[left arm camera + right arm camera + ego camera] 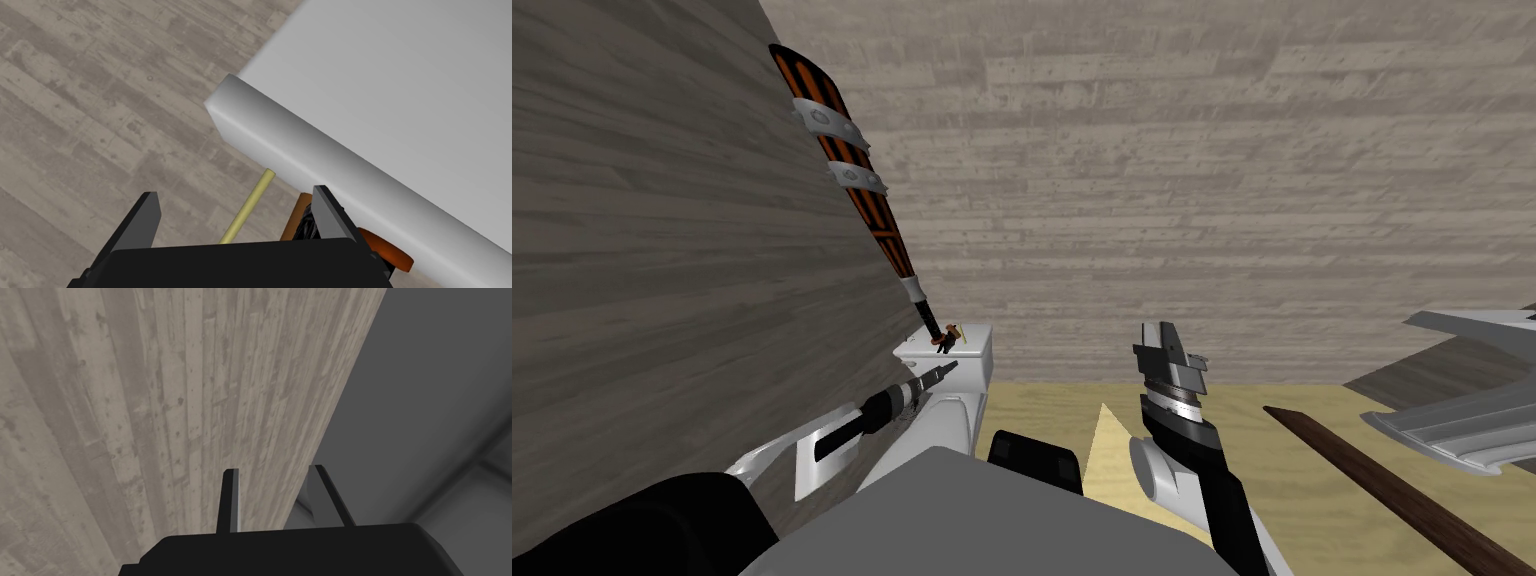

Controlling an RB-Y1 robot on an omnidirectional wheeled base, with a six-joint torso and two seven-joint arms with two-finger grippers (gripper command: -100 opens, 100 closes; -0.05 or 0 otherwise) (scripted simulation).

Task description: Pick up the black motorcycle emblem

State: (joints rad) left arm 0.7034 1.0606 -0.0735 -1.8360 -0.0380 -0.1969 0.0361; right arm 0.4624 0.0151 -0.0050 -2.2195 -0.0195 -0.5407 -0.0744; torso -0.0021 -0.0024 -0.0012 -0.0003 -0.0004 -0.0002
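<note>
The black motorcycle emblem (306, 227), a small crumpled black shape with orange parts, is lying just outside one finger of the left pincer (236, 192). It is tucked against the rounded edge of the tank of a white toilet. The left pincer is standing wide and gripping nothing, and a thin pale yellow rod (250, 205) is running up between its fingers. An orange disc (387, 252) is showing just beside the emblem, against the same edge.

In the head view the tank is sitting at about 11 o'clock from me, with the emblem at its far corner. A long orange-and-black striped bat with grey bands (847, 160) is rising from there toward 11 o'clock along the grey-brown plank wall (662, 250).

The right pincer (273, 469) is hanging at 1 o'clock, its fingers standing narrow and holding nothing. At 3 o'clock a dark brown pole (1372, 480) and a grey winged shape (1462, 420) are lying over the tan floor (1052, 420).
</note>
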